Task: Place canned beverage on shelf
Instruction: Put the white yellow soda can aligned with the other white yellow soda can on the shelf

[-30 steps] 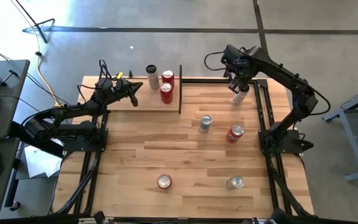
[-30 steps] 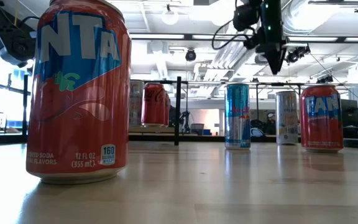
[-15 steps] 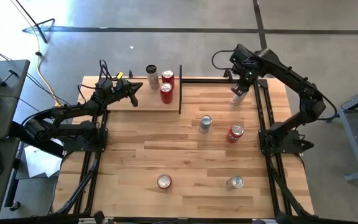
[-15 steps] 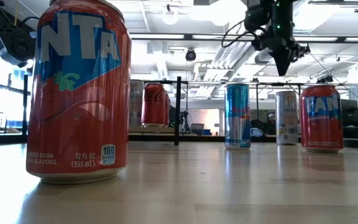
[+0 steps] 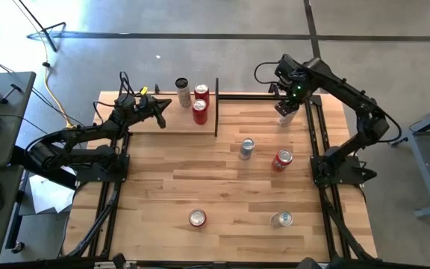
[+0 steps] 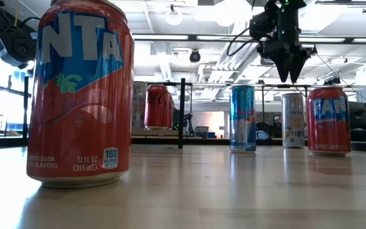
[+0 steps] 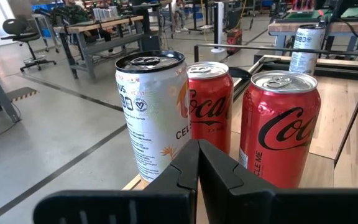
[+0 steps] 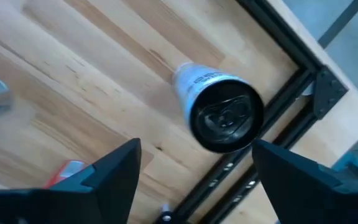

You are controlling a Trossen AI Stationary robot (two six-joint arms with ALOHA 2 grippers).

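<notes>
nearest the front edge of the slatted wooden tabletop [image 5: 222, 187] stand two cans: a red fanta can [image 5: 197, 218] w/ a silver top on the left, and a silver can [image 5: 281, 219] on the right. in the low view the red fanta can [image 6: 81, 92] fills the left side.

mid table: a slim blue and silver can [image 5: 246, 149] and, just beside it to the right, a second red fanta can [image 5: 282, 160], both upright, apart from each other.

farther back on the right, a tall white can w/ a dark top [image 5: 287, 116] stands upright near the black frame rail. the right gripper [image 5: 293, 96] hangs directly above it, pointing down, fingers spread wide, holding nothing. in the right wrist view the white can [image 8: 219, 112] sits between the two dark fingers [image 8: 114, 171] and clear of both. the low view shows the gripper [image 6: 291, 71] tips above the can's [image 6: 292, 119] top, not touching.

far left: the narrow pale wood shelf w/ black rod uprights [image 5: 174, 123] carries three cans: a white celsius can [image 5: 182, 92], a red coca-cola can [image 5: 201, 95] and another red coca-cola can [image 5: 199, 111]. the left gripper [image 5: 157, 104] waits at the shelf's left part, pointing at them, fingers closed together, holding nothing; in the left wrist view its tips [image 7: 197, 158] meet in front of the three cans.
</notes>
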